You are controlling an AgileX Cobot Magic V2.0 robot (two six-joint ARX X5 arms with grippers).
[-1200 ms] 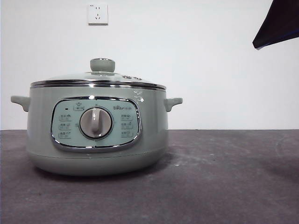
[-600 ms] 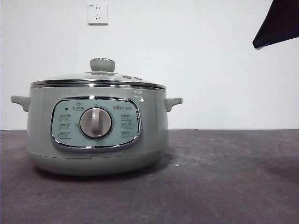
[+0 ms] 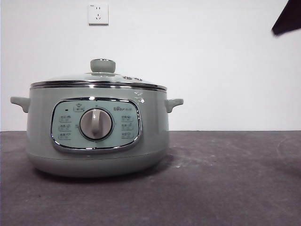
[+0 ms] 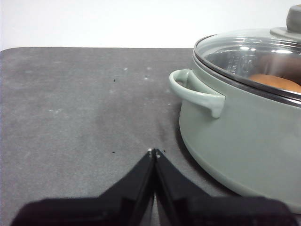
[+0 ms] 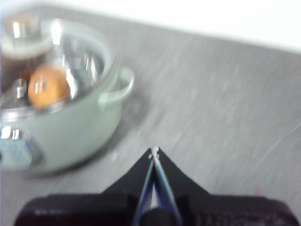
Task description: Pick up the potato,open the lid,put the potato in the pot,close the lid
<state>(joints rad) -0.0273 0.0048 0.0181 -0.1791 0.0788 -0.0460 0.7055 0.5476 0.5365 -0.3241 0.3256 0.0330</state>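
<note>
Left tool [image 4: 154,153] and right tool [image 5: 154,151] closed, empty.

1. The pot [image 3: 96,134] carries a chrome-framed control panel [image 3: 96,125] with small printed icons and captions around the dial [image 3: 96,124]; they are too small to read.
2. A short brand mark sits at the panel's upper part, beside the dial; its letters cannot be made out.
3. A faint white print [image 3: 139,97] on the pot's wall under the rim is unreadable.
4. Neither wrist view shows any legible text near either pincer.

Plain white wall [image 3: 211,66], white socket [image 3: 98,13], dark grey tabletop [image 3: 225,179].
</note>
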